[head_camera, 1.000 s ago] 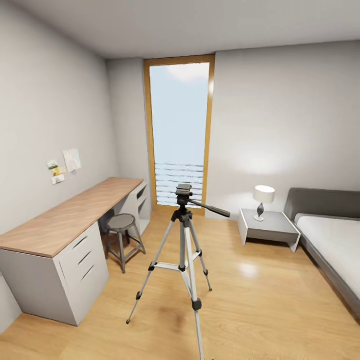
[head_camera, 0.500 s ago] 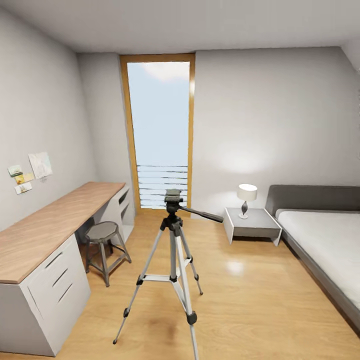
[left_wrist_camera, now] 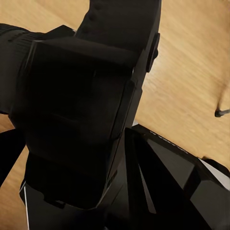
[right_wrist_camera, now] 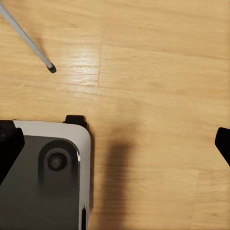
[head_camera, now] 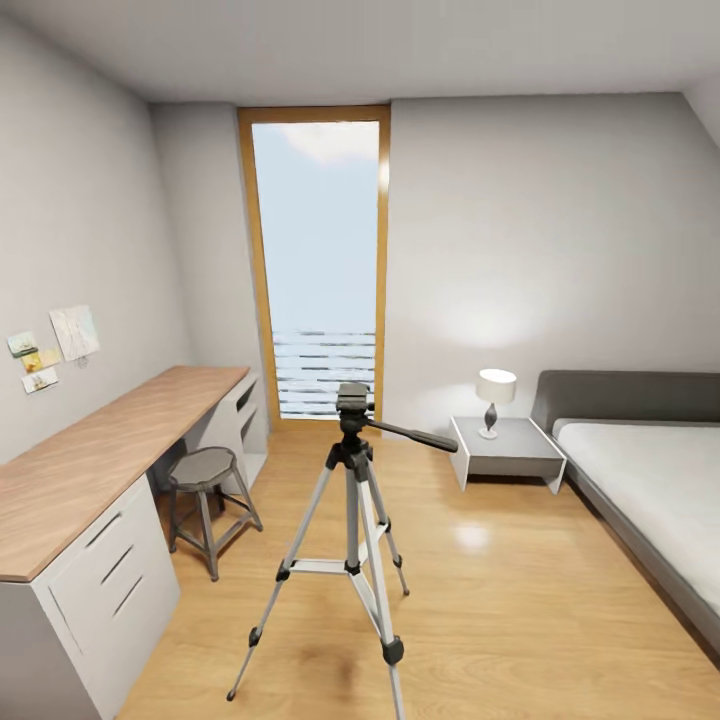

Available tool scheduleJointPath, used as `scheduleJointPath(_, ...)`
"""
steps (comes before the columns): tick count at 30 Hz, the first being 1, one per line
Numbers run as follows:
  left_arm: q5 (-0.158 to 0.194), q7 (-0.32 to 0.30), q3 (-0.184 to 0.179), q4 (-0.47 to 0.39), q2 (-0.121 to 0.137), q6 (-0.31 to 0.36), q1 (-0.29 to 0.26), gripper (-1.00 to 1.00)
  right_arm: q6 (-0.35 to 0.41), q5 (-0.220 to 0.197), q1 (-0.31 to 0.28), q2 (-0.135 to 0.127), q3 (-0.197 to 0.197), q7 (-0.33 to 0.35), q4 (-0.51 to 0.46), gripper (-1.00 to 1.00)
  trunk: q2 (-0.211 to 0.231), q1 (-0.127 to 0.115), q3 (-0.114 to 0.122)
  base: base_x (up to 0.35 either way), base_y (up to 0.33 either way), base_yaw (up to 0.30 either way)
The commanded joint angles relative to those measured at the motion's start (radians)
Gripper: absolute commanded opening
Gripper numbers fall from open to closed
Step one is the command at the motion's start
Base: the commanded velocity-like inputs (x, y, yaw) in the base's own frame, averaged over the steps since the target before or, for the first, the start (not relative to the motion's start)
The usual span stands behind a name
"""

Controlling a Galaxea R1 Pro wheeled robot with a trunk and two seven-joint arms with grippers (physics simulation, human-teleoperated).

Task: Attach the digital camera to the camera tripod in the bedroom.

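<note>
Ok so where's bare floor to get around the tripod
Open wood floor lies between the camera tripod and the bed. It is tighter on the other side, where the stool stands against the desk.

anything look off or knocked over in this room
Nothing stands out. The tripod stands upright on all three legs in mid-floor, the stool is by the desk, and the lamp stands upright on the nightstand.

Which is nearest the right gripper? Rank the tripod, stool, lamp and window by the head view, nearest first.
Ranked from the right gripper, taking it to be at the robot's front:
1. camera tripod, straight ahead, mid-floor.
2. stool, left, by the desk.
3. lamp, right, on the nightstand.
4. window, in the back wall.
</note>
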Motion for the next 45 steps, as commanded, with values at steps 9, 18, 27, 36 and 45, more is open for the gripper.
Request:
scheduleJointPath(9,0.006,0.004,-0.009,0.0,0.0,0.003,0.0,-1.0,-0.008,0.008,-0.001,-0.001,-0.008,0.001,0.003,1.0,-0.001,0.0,0.0,0.003,0.002,-0.001)
scheduleJointPath(18,0.006,0.004,-0.009,0.0,0.0,0.003,0.0,-1.0,-0.007,0.007,-0.001,-0.001,-0.009,0.001,0.003,1.0,-0.001,0.0,0.0,0.0,0.0,0.0)
scheduleJointPath(27,0.006,0.004,-0.009,0.0,-0.001,0.003,0.0,-1.0,-0.008,0.007,-0.001,-0.001,-0.009,0.001,0.003,1.0,-0.001,0.0,0.0,0.127,0.101,0.0)
scheduleJointPath(36,0.006,0.004,-0.009,0.0,-0.001,0.003,0.0,-1.0,-0.008,0.007,-0.001,-0.001,-0.009,0.001,0.003,1.0,-0.001,0.0,0.0,0.247,0.22,0.0)
scheduleJointPath(45,0.006,0.004,-0.01,0.0,-0.001,0.003,0.0,-1.0,-0.007,0.006,-0.001,-0.001,-0.01,0.001,0.003,1.0,-0.001,0.0,0.0,0.248,0.217,0.0)
